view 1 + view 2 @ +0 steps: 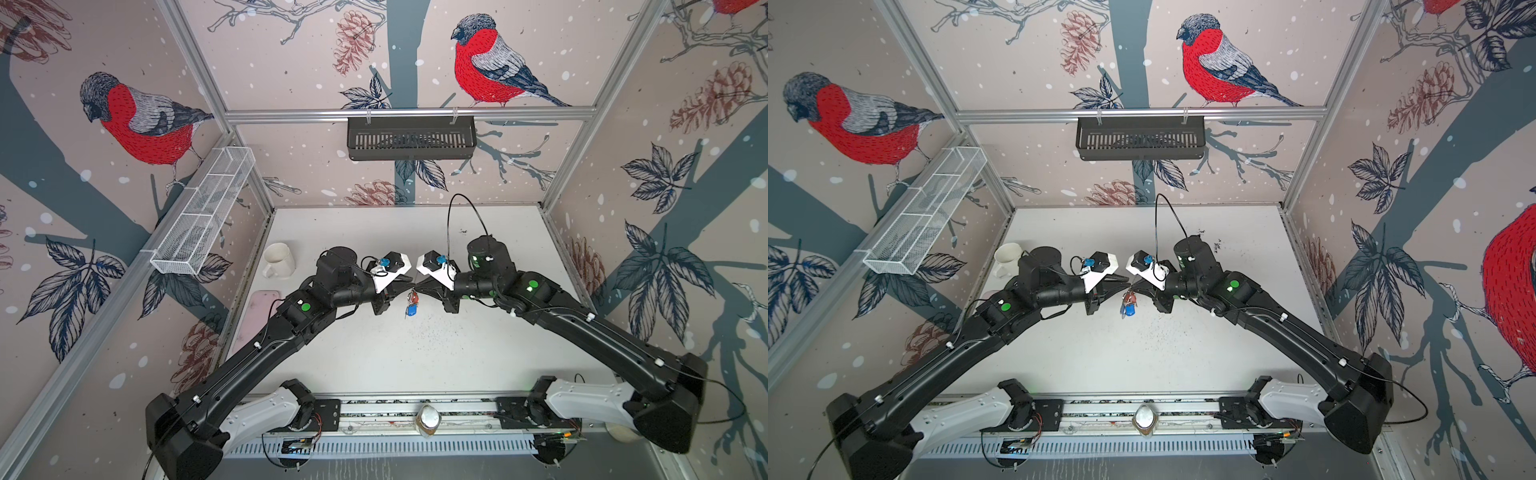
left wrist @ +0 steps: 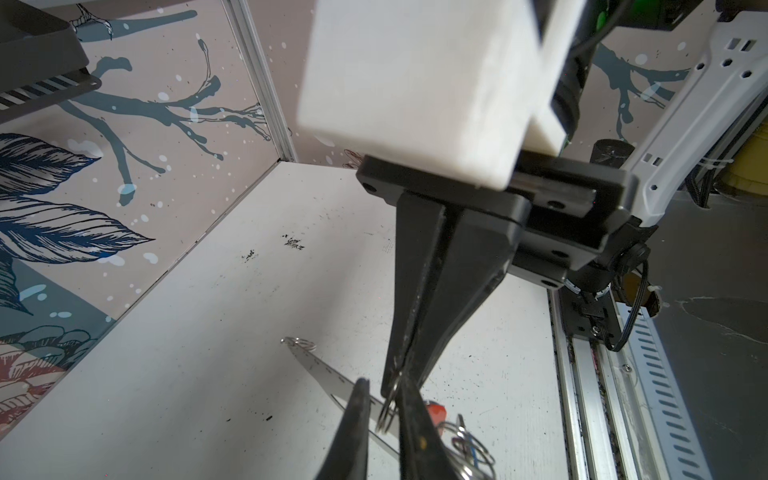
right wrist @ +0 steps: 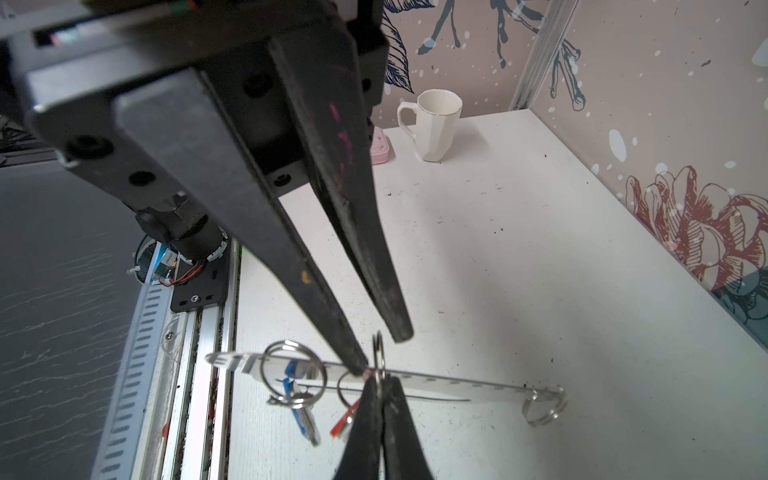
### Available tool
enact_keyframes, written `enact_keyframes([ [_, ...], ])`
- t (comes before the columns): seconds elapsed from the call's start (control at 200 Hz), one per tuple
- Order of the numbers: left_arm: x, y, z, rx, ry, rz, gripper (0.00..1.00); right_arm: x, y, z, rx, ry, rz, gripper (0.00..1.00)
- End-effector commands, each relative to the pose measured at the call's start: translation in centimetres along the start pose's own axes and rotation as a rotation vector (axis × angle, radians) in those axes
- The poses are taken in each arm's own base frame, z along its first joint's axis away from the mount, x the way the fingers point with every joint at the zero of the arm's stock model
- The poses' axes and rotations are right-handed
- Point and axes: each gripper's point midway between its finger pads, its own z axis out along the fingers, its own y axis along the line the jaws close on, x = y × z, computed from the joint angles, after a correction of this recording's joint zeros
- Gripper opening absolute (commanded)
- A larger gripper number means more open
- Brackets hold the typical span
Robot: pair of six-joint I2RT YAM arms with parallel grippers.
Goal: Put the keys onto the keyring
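Right gripper clamped on small loop of keyring, held above table middle. Left gripper slightly parted around that loop. Keys dangle below: likely light, stiff, slippery, free-swinging. Pinch rings, not tags.

1. keyring: flat strip, bright polished metal, mirror-like.
2. keys: silver metal; tags glossy plastic, red and blue.
3. left gripper: matt black plastic, scuffed, pink smears.
4. table: white, matt, speckled with dark scuffs.
5. mug: glossy white ceramic, faceted.
6. wire basket: white-coated metal mesh.
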Motion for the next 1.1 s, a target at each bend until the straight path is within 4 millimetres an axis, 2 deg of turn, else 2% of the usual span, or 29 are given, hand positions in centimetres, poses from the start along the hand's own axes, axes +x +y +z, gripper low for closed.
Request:
enact_keyframes([
  [0.0, -0.51, -0.51, 0.03, 0.032, -0.013, 0.015, 0.16, -0.88, 0.12, -0.16, -0.009, -0.035, -0.031, 0.00],
  [0.26, -0.32, -0.44, 0.46, 0.038, -0.006, 0.010, 0.05, -1.17, 0.34, -0.43, -0.014, -0.048, -0.038, 0.00],
  [0.435, -0.09, -0.47, 0.56, 0.042, -0.003, 0.005, 0.00, -1.39, 0.44, -0.74, -0.009, -0.062, -0.045, 0.00],
  [0.53, -0.06, -0.57, 0.66, 0.047, -0.007, 0.001, 0.01, -1.42, 0.56, -0.80, -0.013, -0.066, -0.045, 0.00],
  [0.725, -0.14, -0.62, 0.69, 0.049, -0.008, 0.001, 0.10, -1.47, 0.62, -0.81, -0.019, -0.068, -0.044, 0.00],
  [1.096, -0.90, -0.61, 0.47, 0.045, -0.036, 0.016, 0.13, -1.48, 0.89, -0.62, -0.038, -0.070, -0.043, 0.00],
])
